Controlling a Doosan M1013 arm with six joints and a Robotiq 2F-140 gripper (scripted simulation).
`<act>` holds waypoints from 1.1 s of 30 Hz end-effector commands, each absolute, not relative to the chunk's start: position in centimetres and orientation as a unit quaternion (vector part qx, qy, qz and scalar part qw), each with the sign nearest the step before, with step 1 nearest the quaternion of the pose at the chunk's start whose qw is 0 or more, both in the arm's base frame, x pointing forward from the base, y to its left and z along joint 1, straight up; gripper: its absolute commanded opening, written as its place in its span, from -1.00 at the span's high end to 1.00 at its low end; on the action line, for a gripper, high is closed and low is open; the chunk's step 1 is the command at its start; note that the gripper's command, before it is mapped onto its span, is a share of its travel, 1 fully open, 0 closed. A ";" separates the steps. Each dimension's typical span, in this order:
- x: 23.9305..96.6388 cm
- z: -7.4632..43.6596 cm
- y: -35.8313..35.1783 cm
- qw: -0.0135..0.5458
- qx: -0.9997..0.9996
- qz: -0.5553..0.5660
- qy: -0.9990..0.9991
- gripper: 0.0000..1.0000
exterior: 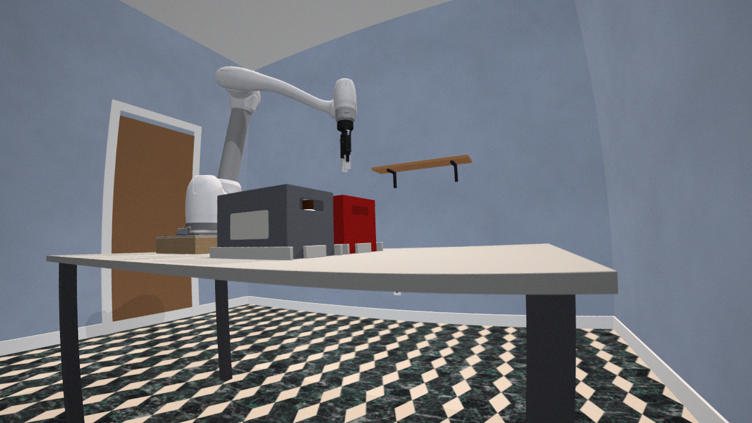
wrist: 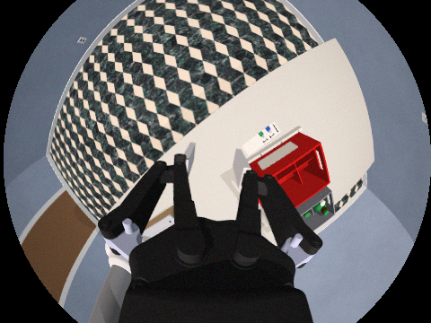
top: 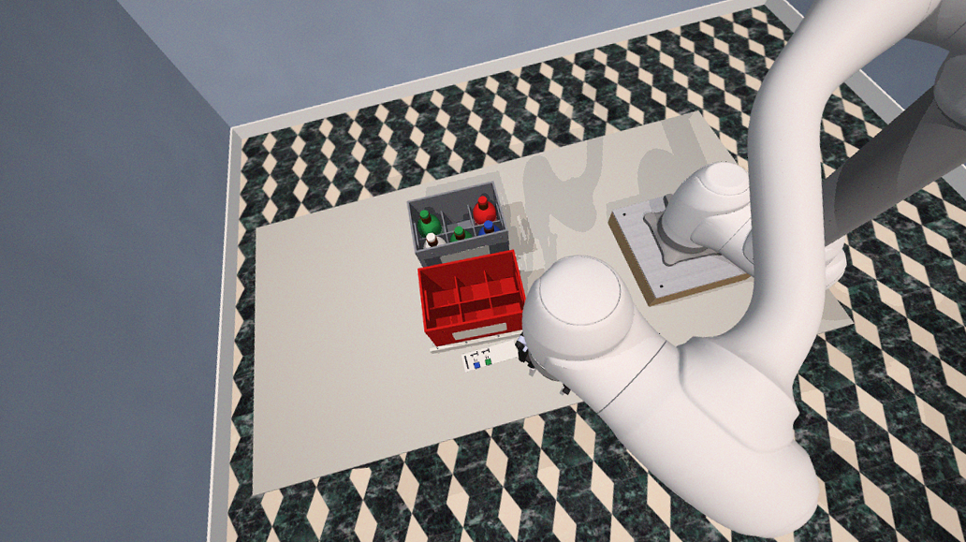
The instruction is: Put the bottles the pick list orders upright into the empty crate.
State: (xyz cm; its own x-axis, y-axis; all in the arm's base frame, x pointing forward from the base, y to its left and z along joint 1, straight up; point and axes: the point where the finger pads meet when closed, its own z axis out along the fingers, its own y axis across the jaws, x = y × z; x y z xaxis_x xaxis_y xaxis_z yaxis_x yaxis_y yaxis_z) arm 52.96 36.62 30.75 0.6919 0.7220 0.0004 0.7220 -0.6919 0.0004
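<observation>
My gripper point(top: 547, 379) point(exterior: 346, 165) point(wrist: 215, 154) is partly open and empty, high above the table, to the right of the pick list. The pick list point(top: 500, 354) point(wrist: 251, 146) lies in front of the red crate; from its black bar, it shows blue, then green, each with what looks like a 1. The red crate point(top: 435, 334) point(exterior: 355, 231) is empty. The grey crate point(top: 429, 252) point(exterior: 310, 231) behind it holds a green bottle point(top: 427, 225) and red bottle point(top: 484, 211) at the back, and white-capped point(top: 430, 239), green point(top: 459, 234) and blue point(top: 488, 228) ones in front. Its back middle compartment looks empty.
Low pale rails point(exterior: 251, 252) stand around the crate bases on the table point(top: 340, 306). The arm's base stands on a block point(top: 638, 264) point(exterior: 184, 245) to the right in the top view. A wall shelf point(exterior: 420, 164) shows beyond the table in the exterior view.
</observation>
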 end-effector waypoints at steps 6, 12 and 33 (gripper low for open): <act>53.0 30.8 36.6 0.000 0.920 0.000 0.392 0.24; 54.0 29.6 35.3 0.000 0.944 0.000 0.330 0.24; 58.8 24.1 29.3 0.000 0.999 0.000 0.034 0.24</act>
State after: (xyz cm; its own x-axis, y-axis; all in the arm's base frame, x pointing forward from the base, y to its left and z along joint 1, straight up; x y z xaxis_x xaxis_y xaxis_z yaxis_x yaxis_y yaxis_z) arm 58.05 30.23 25.00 0.9897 0.1432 -0.0007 0.1432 -0.9897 -0.0023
